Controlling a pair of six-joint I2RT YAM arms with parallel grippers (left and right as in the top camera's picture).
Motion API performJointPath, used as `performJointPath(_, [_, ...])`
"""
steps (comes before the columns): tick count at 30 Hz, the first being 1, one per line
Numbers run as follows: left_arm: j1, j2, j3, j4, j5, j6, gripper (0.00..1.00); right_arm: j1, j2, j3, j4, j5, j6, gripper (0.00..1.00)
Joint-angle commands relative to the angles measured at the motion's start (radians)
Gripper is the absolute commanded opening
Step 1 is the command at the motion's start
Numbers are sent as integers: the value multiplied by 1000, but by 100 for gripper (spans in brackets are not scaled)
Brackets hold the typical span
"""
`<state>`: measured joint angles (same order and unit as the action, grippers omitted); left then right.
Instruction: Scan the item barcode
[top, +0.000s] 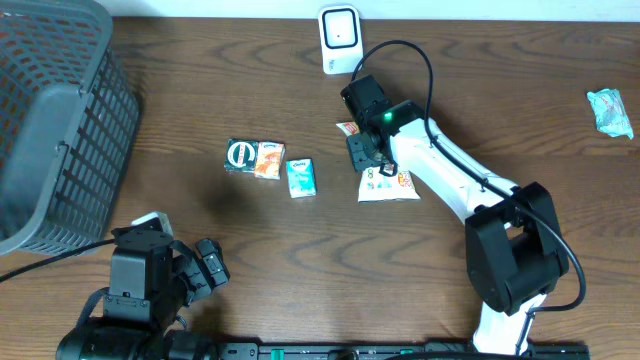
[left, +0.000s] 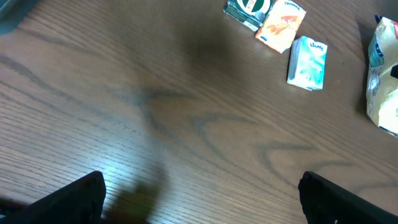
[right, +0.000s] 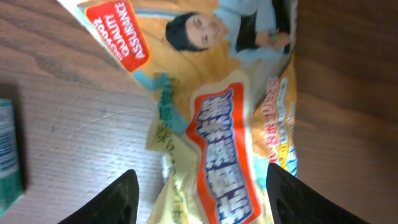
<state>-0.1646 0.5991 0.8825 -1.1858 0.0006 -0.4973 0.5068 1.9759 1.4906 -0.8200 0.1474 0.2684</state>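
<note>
Beneath the right tool (right: 202, 183), jaws standing apart, the snack packet (right: 211, 124) lies on the table (right: 74, 124).

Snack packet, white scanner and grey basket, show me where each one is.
snack packet (right: 211, 118), right wrist view, middle of its printed front.
white scanner (top: 339, 30), overhead view, its front face.
grey basket (top: 75, 160), overhead view, its slatted side wall.

The snack packet (top: 388, 185) lies before the scanner (top: 340, 38), small packs (top: 268, 160) to its left.
</note>
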Motion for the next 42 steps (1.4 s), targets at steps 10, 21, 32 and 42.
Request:
performJointPath(10, [2,-4,-2,-2,-9,2,98,-134,-23,57,-29,-111,62,65])
performJointPath(21, [2,-4,-2,-2,-9,2,98,-145,128,52,-38,-296,11,61])
performJointPath(32, [2,-4,-2,-2,-9,2,97,-145,247,52,-56,-297,12,52])
performJointPath(42, [2,-4,-2,-2,-9,2,98,-138,230,92,-151,-297,12,68])
